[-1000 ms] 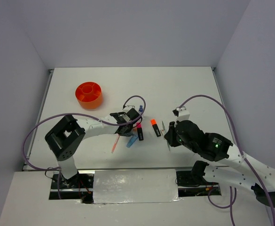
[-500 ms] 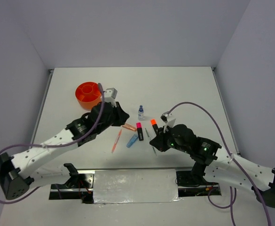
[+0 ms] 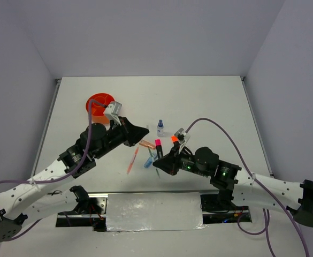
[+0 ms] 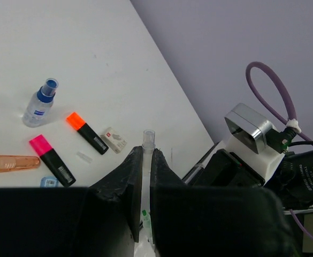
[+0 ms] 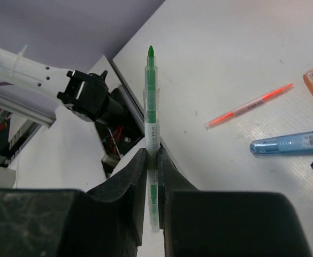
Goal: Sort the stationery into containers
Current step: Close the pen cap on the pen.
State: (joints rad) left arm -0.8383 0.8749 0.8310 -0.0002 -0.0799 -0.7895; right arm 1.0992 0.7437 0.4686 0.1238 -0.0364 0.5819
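Note:
My left gripper (image 3: 144, 131) is shut on a clear tube (image 4: 147, 138), held above the table right of the orange organiser cup (image 3: 96, 103), which my wrist partly hides. My right gripper (image 3: 158, 163) is shut on a green-tipped clear pen (image 5: 152, 101), over the loose items. On the table lie a pink highlighter (image 3: 158, 145), an orange highlighter (image 3: 175, 141), a thin orange pen (image 3: 132, 160), a blue marker (image 3: 150, 159) and a blue-capped bottle (image 3: 160, 127). The left wrist view also shows a white eraser (image 4: 114, 140).
A translucent orange piece (image 3: 146, 144) lies left of the pink highlighter. A small clear bit (image 4: 84, 157) lies near the highlighters. The table's near edge with a metal strip (image 3: 153, 210) and the arm bases are below; grey walls enclose the sides.
My left arm lifted from the item cluster and moved slightly toward the back of the table, now near the cup. My right gripper moved left over the items, holding the green pen.

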